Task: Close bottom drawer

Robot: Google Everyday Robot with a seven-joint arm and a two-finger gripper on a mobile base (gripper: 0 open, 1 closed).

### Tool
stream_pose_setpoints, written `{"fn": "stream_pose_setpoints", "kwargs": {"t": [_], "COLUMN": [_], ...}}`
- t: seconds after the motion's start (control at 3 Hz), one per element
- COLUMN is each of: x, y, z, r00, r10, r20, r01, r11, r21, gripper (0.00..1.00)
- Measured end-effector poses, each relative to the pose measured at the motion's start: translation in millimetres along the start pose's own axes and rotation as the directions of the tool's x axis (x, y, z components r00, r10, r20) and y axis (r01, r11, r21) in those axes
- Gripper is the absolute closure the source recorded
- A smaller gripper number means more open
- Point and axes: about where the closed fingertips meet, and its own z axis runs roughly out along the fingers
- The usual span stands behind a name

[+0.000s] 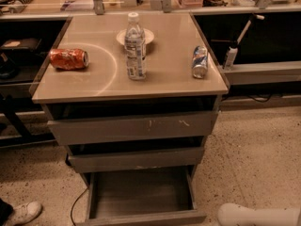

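Plainly, the bottom drawer [141, 218] stands pulled well out of the cabinet [169, 74] over the speckled floor [254, 159], its inside open to view, while the middle drawer [136, 159] and top drawer [134, 126] above it stick out only a little. At the lower right corner, near the bottom drawer's front, shows a white arm segment [258, 215]; the gripper itself is outside the frame, so I cannot tell whether it is clenched or released. On the cabinet top a water bottle [135, 48] stands upright before a white dish [147, 34], with an orange can [69, 59] on its side to the left and a blue can [200, 61] standing to the right.
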Motion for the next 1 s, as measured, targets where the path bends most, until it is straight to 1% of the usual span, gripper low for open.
{"fn": "stream_pose_setpoints", "kwargs": {"t": [0.33, 0.67, 1.0], "x": [2.6, -4.1, -18.9], "y": [1.5, -8.4, -40.8], "z": [12.3, 24.2, 41.4], "r00": [1.000, 0.999, 0.988], "r10": [0.009, 0.022, 0.095], "r20": [-0.004, 0.031, 0.125], "r01": [-0.009, -0.020, -0.080], "r11": [0.9997, 0.9979, 0.9896], "r21": [-0.022, -0.062, -0.119], "gripper": [1.00, 1.00, 1.00]}}
